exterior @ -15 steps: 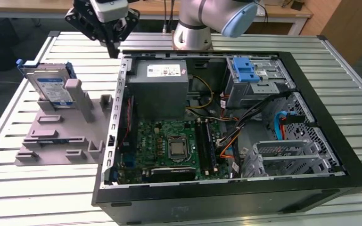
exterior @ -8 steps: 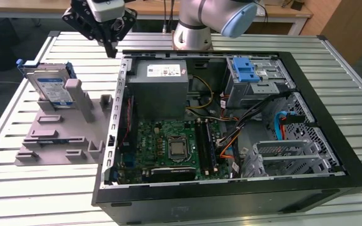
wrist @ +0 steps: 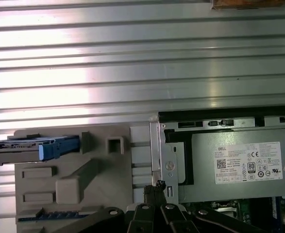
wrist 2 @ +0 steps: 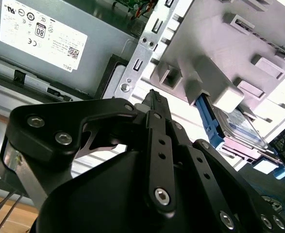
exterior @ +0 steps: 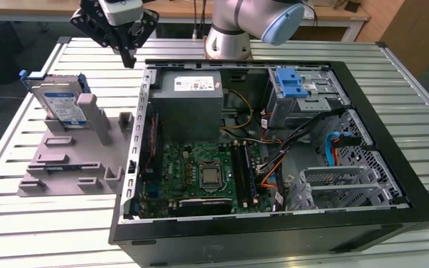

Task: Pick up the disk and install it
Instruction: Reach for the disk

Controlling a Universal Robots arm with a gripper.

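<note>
The black gripper (exterior: 130, 58), jaws together and empty, hangs beside the black computer case (exterior: 259, 243); I'd square it above the upright silver blue-framed disk (exterior: 60, 103)

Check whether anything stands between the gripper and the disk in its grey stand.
Nothing visible does. The gripper hangs over the table by a corner of the computer case; the disk stands upright in the stand, its top edge free. Only open air lies between them.

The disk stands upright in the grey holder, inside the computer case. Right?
No. The disk stands upright in the grey holder, but beside the computer case, not inside it: on the table at the exterior view's left, as that view shows.
</note>
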